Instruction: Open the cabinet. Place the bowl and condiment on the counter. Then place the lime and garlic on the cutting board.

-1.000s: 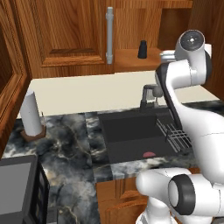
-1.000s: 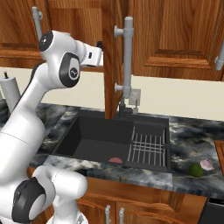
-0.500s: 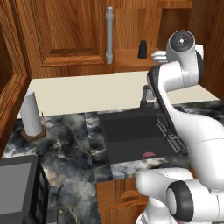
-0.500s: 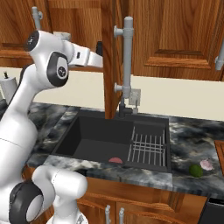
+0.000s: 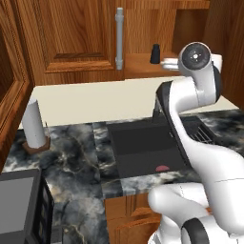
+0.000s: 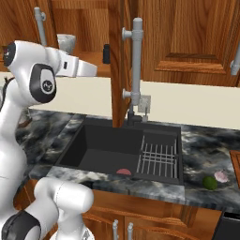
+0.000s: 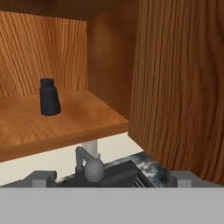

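1. Cabinet (image 5: 76, 43): right door open, bare shelf room around its contents.
2. Arm has swung further in toward the shelf; end effector (image 7: 111, 177) spread wide, empty.
3. Bowl (image 6: 65, 42) on shelf.
4. Condiment (image 7: 49, 97) upright, well back from shelf edge.
5. Lime (image 6: 210, 183), garlic (image 6: 221, 176) touching on tabletop (image 6: 206, 140).

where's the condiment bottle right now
The condiment stands upright on the open cabinet's wooden shelf, above the sink. In the left base view it sits just right of the door's grey handle.
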Controlling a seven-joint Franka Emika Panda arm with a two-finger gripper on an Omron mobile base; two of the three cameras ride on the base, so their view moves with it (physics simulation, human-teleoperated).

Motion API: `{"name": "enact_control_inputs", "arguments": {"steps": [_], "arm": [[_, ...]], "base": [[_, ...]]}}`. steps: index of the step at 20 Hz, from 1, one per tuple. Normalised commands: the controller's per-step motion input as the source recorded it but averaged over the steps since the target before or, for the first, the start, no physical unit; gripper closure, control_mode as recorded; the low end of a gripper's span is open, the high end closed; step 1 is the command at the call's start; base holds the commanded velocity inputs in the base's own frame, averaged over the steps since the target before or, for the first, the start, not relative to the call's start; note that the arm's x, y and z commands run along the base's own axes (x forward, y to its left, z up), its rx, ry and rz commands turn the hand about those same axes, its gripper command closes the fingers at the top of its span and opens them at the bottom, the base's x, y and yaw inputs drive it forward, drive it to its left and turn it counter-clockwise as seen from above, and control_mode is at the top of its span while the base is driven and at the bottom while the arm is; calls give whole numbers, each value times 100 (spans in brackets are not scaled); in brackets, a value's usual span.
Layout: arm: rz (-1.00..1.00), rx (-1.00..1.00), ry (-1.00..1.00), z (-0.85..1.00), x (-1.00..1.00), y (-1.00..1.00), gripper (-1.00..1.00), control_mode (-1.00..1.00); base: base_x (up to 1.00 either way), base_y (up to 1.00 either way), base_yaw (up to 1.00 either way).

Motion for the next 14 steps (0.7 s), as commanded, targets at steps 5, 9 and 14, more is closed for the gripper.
{"name": "enact_control_inputs", "arguments": {"steps": [5,9,14], "arm": [[1,0,-4,0,-21,37,-100,-100],[3,0,-3,6,-20,37,-100,-100],[4,0,-2,4,-13,40,-100,-100]], "base": [[0,0,0],[0,0,0],[0,0,0]]}}
